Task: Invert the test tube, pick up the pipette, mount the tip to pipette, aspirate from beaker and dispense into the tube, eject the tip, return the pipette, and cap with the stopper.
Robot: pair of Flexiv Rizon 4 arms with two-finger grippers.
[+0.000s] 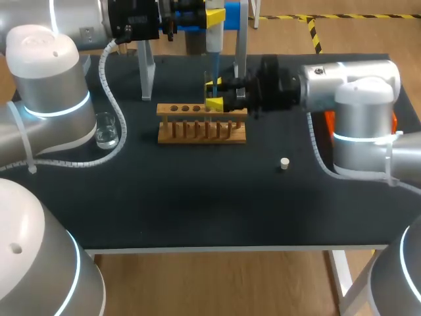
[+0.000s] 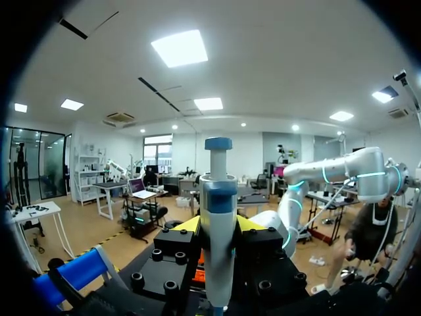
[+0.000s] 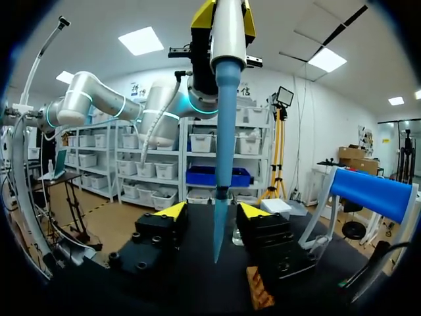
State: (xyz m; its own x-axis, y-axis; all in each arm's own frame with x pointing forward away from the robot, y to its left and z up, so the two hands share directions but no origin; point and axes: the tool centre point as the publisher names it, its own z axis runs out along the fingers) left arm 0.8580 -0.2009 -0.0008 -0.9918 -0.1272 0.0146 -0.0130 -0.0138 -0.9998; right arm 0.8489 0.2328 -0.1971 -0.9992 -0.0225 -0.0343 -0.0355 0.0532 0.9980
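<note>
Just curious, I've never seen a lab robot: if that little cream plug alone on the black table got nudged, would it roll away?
The stopper seems to stand on a flat end, so a gentle push would probably slide it. It looks tiny compared with the rack, so likely light and easily toppled; on its side, its round body might roll.

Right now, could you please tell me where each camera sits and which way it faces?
Head view: fixed above and behind the robot, looking down on the black table; left arm and right arm enter from the sides.
Left wrist view: on the left wrist, facing along the left tool, which grips the white-and-blue pipette; the right arm shows beyond.
Right wrist view: on the right wrist, facing along the right tool toward the left arm.
Shared: all three show the pipette.
</note>
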